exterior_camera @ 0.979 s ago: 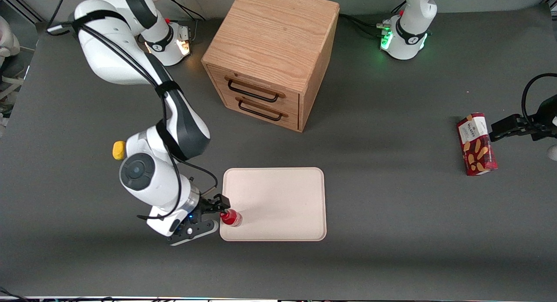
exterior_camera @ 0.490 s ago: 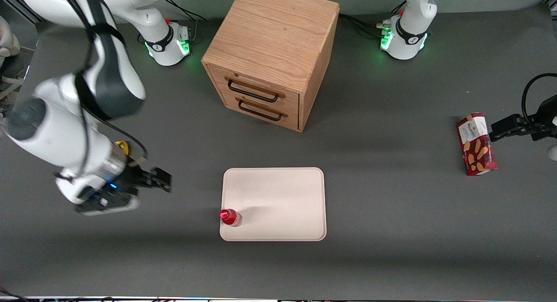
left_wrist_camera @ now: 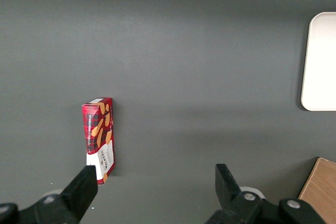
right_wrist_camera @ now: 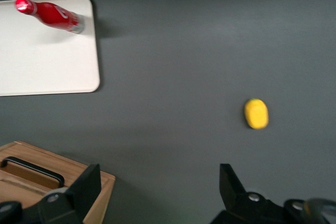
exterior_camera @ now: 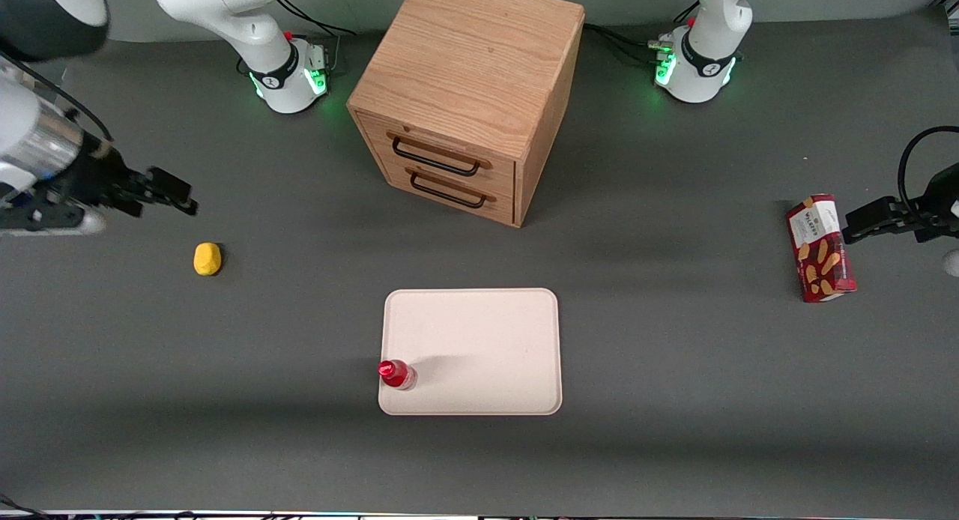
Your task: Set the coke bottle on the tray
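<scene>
The coke bottle (exterior_camera: 396, 374), small, red and glossy, stands upright on the pale cream-pink tray (exterior_camera: 479, 340), at the tray's corner nearest the front camera on the working arm's side. It also shows in the right wrist view (right_wrist_camera: 50, 14), on the tray (right_wrist_camera: 47, 66). My right gripper (exterior_camera: 176, 194) is open and empty, raised high toward the working arm's end of the table, well away from the tray. In the right wrist view its fingers stand wide apart around the gripper's middle (right_wrist_camera: 160, 184), nothing between them.
A small yellow object (exterior_camera: 207, 258) lies on the table below my gripper, also in the right wrist view (right_wrist_camera: 256, 114). A wooden two-drawer cabinet (exterior_camera: 468, 100) stands farther from the front camera than the tray. A red biscuit box (exterior_camera: 820, 248) lies toward the parked arm's end.
My gripper has let go of the bottle, which stays upright on the tray. The arm has risen and swung away toward its own end of the table, uncovering the yellow object.
</scene>
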`<action>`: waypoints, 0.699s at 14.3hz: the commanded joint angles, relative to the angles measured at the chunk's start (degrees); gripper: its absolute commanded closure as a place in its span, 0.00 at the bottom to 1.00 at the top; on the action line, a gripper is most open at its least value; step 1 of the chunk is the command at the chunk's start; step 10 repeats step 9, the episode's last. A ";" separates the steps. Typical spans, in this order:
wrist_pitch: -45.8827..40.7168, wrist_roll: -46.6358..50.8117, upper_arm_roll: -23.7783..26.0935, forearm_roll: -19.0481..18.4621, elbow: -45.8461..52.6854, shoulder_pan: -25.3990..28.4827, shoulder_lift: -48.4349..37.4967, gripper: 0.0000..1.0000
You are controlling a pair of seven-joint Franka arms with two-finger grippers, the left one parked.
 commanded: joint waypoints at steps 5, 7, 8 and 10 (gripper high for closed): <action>-0.94 4.38 -0.56 -5.06 2.33 0.15 0.48 0.00; -1.03 4.47 -0.56 -5.24 3.12 0.15 1.45 0.00; -1.03 4.47 -0.56 -5.24 3.12 0.15 1.54 0.00; -1.03 4.47 -0.47 -5.24 3.12 0.15 1.54 0.00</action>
